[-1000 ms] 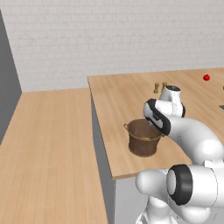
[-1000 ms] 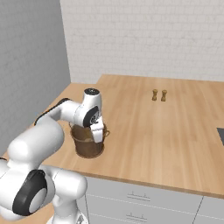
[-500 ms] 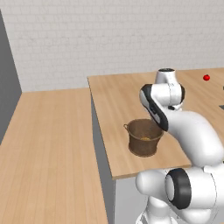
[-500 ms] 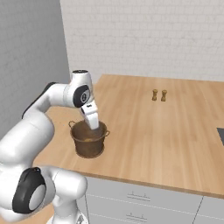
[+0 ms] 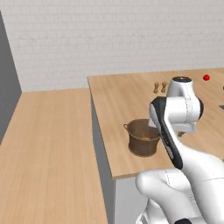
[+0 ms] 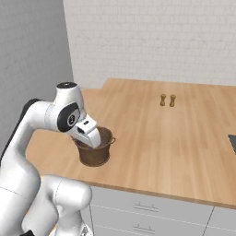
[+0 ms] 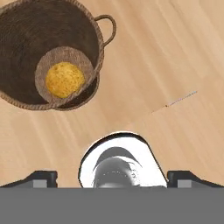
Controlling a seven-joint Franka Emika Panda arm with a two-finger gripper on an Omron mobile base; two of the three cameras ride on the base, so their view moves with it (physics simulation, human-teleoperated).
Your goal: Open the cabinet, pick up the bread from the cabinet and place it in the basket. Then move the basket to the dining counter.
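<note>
The brown woven basket (image 5: 143, 138) (image 6: 95, 150) (image 7: 49, 52) stands near the front left corner of the wood counter (image 6: 152, 138) that has handled grey drawers. The golden-orange bread (image 7: 64, 79) lies on the basket's bottom; a sliver of the bread (image 5: 146, 139) shows over the rim. My gripper (image 6: 96, 142) (image 7: 113, 177) hovers above the counter just beside the basket, open, with its fingertips (image 7: 43, 177) spread wide and nothing between them. In the left base view my own arm hides part of the hand.
Two small wooden shakers (image 5: 159, 87) (image 6: 167, 100) stand mid-counter toward the back wall. A red ball (image 5: 206, 77) lies far right. The black hob's edge (image 6: 233, 143) is at the right. A lower light wood-plank surface (image 5: 48, 144) stretches left of the counter.
My hand has lifted out of the basket, leaving the bread inside, and the arm has swung back above and beside it. The basket has not moved.
</note>
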